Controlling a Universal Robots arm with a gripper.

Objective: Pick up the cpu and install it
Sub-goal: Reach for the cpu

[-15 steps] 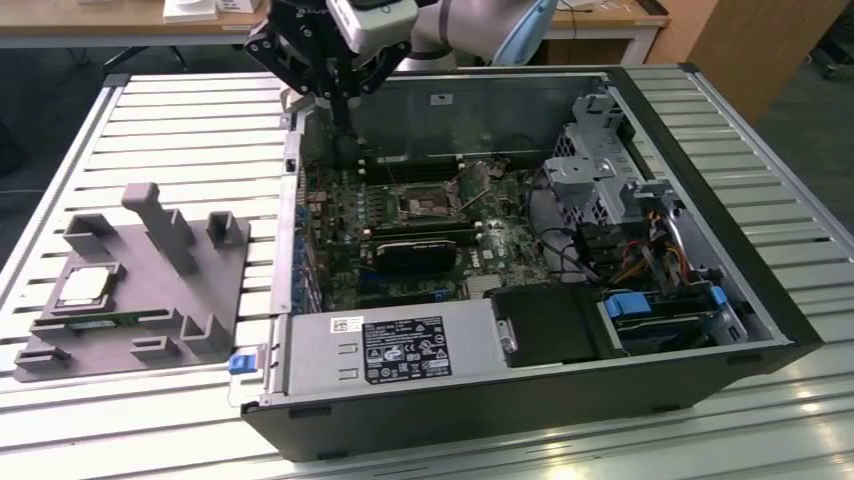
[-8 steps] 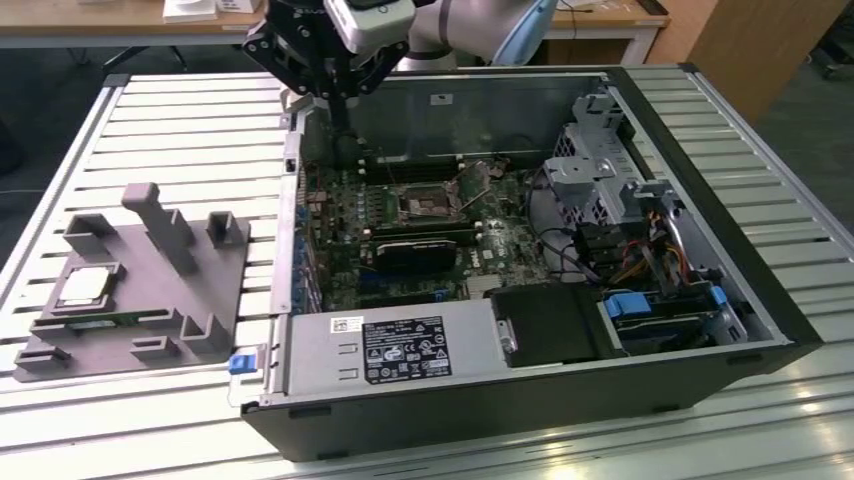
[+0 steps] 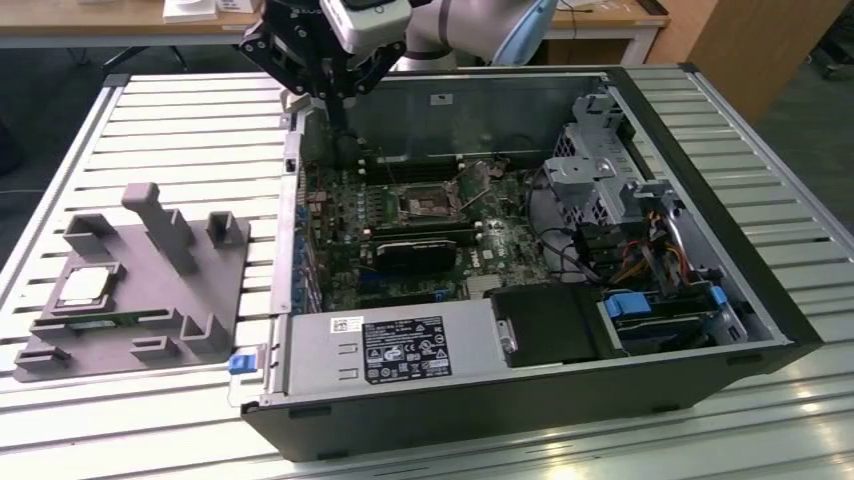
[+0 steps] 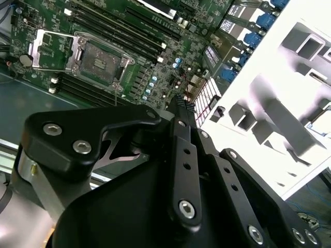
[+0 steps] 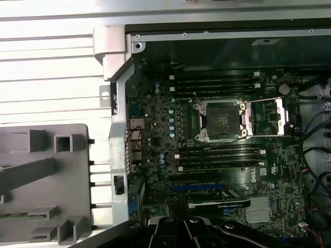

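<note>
Gripper [image 3: 342, 120], black with linked fingers, hangs with its fingertips pressed together and nothing between them; both wrist views [image 4: 181, 103] [image 5: 181, 227] agree on this.

The cpu [image 3: 84, 285], a small flat square chip with a silvery-grey metal top, lies flat on the grey plastic fixture block [image 3: 200, 290], not yet picked up. The fixture rests on the white slatted metal table [image 3: 174, 130], at the exterior view's left. Just beside it stands the open black computer case [image 3: 787, 300]. Inside, on the green motherboard [image 3: 501, 240], the square black-framed socket [image 3: 430, 205] [image 5: 222, 121] appears empty, with its metal load plate [image 5: 266, 116] swung back. The cpu is well apart from both gripper and socket.

Probable faults:
- A thin, flat chip offers only its edges; an off-centre pinch would likely tilt or drop it.
- Upright fixture posts [image 3: 171, 228] stand near the chip; a skewed descent could strike them.
- Seating the chip tilted or rotated could damage the socket contacts.
- The case wall lies close under the fingertips; a low traverse could snag it.

Arm pose: the pale grey arm [image 3: 461, 30] reaches in from the far side of the table. Its wrist sits above the case's far corner at the exterior view's left, with the gripper pointing downward.
</note>
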